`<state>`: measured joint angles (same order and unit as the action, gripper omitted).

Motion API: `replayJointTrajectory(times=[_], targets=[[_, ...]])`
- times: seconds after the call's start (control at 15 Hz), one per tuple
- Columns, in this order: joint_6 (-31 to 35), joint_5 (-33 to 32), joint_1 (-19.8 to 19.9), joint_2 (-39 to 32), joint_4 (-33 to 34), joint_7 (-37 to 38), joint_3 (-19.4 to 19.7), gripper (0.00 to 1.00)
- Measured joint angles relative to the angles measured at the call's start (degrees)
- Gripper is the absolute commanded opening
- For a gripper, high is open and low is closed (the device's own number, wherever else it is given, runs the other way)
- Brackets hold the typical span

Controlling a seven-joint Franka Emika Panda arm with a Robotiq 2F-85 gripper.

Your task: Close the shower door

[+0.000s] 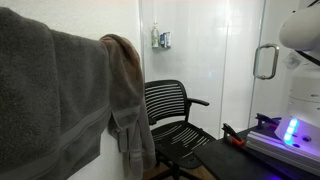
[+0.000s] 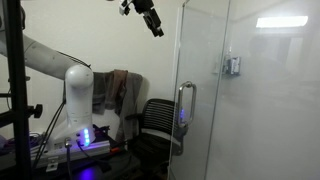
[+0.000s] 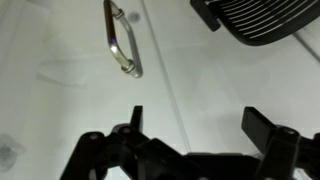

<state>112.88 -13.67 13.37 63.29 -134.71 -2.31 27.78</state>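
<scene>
The shower door (image 2: 205,70) is a tall clear glass panel with a chrome loop handle (image 2: 186,106). It also shows in an exterior view (image 1: 243,100) with its handle (image 1: 265,62). In the wrist view the door glass (image 3: 70,100) fills the picture, with the handle (image 3: 122,40) at the upper left. My gripper (image 3: 198,125) is open and empty, facing the glass, apart from the handle. In an exterior view the gripper (image 2: 152,18) hangs high up, to the left of the door's top edge.
A black mesh office chair (image 1: 172,112) stands by the glass and shows in the wrist view (image 3: 262,20). Towels (image 1: 60,95) hang close by. The shower wall carries a small shelf with bottles. The robot's base (image 2: 78,105) stands on a stand with lit equipment (image 1: 290,132).
</scene>
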Motion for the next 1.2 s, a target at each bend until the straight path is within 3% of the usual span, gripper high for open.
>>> replayJointTrajectory(times=[0.27,0.47,0.6,0.73,1.0,1.2], targets=[[19.3,-14.7,-5.7,0.1,-5.0,1.5,8.1,1.00],[33.3,-27.2,-11.7,0.8,-8.4,11.0,15.4,1.00],[37.9,-31.1,-12.8,0.8,-10.1,15.0,18.1,1.00],[38.5,-29.1,-12.5,0.7,-10.4,14.1,18.0,1.00],[41.7,-16.3,-10.2,-5.1,-10.4,12.0,16.4,1.00],[46.1,-6.4,-8.3,-12.3,-10.7,12.0,12.8,1.00]])
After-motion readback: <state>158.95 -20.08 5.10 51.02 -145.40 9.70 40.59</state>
